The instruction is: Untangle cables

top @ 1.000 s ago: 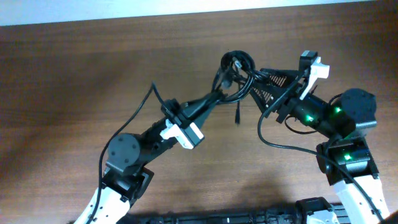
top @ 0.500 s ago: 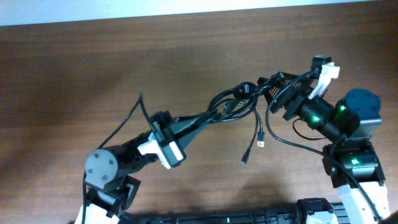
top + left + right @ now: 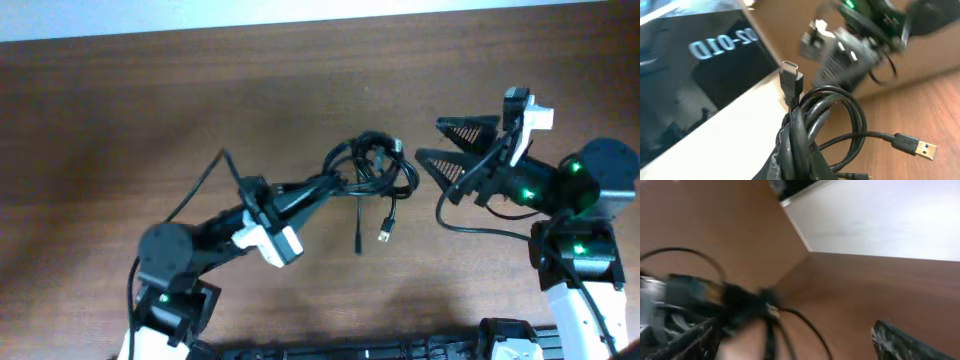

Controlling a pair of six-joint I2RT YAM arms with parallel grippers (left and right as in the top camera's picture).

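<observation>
Cables (image 3: 372, 168) hang bunched from left gripper (image 3: 333, 183), pinched shut on them; right gripper (image 3: 448, 143) (jaws spread wide, empty) should take the dangling USB plug (image 3: 384, 236) and draw outward gently

Black cables (image 3: 372, 168) in one tangled, looped bundle; two plugs (image 3: 384, 235) loose below

Cables (image 3: 747, 304) — smeared, right wrist view

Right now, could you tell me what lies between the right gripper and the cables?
Overhead, only bare table separates the open right gripper from the cables.
</observation>
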